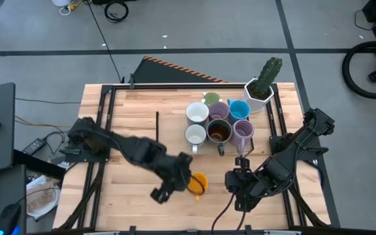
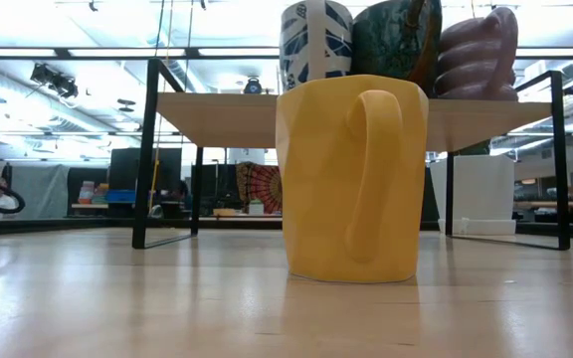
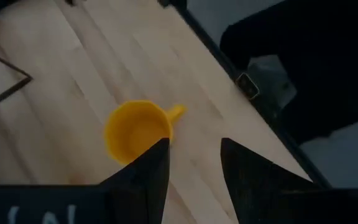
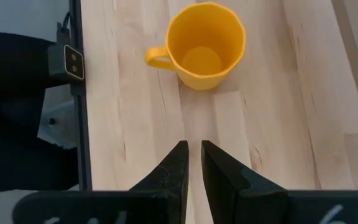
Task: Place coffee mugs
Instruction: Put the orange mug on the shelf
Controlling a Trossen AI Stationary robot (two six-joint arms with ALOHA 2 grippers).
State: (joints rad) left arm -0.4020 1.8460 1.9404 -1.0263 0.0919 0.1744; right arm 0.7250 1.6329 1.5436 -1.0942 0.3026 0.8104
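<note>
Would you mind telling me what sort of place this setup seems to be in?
Probably a robotics lab or workshop rather than a home: a wooden table on a grey taped floor with loose cables, and an open room with strip ceiling lights and desks behind the yellow mug.

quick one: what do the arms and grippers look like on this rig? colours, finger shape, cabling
Both arms are dark, near black, jointed segments. The left gripper and right gripper each have two dark fingers: flat wedge-shaped blades tapering to tips. White lettering shows, partly cut off, on each wrist body. A thin black cable trails from the right arm toward the table's front edge.
</note>
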